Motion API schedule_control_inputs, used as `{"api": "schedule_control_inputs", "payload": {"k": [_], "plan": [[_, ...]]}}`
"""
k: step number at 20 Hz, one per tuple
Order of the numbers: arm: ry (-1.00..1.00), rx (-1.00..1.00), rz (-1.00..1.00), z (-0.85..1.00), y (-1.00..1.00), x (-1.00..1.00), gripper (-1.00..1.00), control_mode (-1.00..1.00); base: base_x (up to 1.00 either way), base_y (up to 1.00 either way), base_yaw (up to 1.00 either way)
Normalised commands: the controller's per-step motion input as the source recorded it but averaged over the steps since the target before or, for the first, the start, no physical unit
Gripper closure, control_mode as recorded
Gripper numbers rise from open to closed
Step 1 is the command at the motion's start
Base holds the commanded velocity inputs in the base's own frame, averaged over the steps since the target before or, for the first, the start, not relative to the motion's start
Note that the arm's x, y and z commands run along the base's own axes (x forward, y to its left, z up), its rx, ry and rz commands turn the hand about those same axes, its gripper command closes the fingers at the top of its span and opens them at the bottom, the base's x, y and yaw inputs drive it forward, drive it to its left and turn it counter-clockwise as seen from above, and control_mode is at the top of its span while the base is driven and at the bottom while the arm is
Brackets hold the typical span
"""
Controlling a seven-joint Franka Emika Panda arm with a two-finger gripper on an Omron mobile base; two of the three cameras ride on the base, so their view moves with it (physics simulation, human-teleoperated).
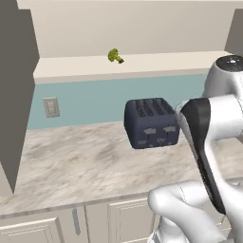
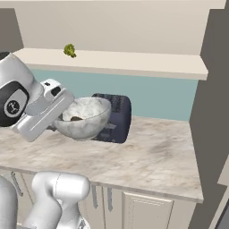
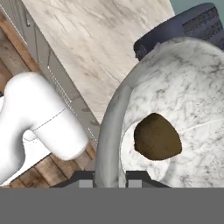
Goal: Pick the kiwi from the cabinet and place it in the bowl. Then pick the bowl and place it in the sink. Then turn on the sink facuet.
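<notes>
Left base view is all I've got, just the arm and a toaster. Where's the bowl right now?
Observer: The bowl is up off the counter, in front of the toaster.
Operator: Is the gripper actually holding it?
Observer: Yes, the gripper is shut on the bowl's rim.
Operator: And the kiwi?
Observer: The kiwi lies inside the bowl.
</notes>
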Motion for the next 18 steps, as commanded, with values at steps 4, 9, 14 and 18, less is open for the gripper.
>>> {"api": "schedule_control_inputs", "payload": {"k": [4,9,14,18], "plan": [[-0.01,0.06,0.36,0.16,0.00,-0.87,1.00,-1.00,0.00,0.00,0.00],[-0.02,0.02,0.13,0.17,0.01,-0.59,1.00,-1.00,0.00,0.00,0.00],[0.00,0.00,0.02,0.04,0.00,-0.10,1.00,-1.00,0.00,0.00,0.00],[0.00,0.00,0.00,0.00,0.00,0.00,1.00,-1.00,0.00,0.00,0.00]]}}
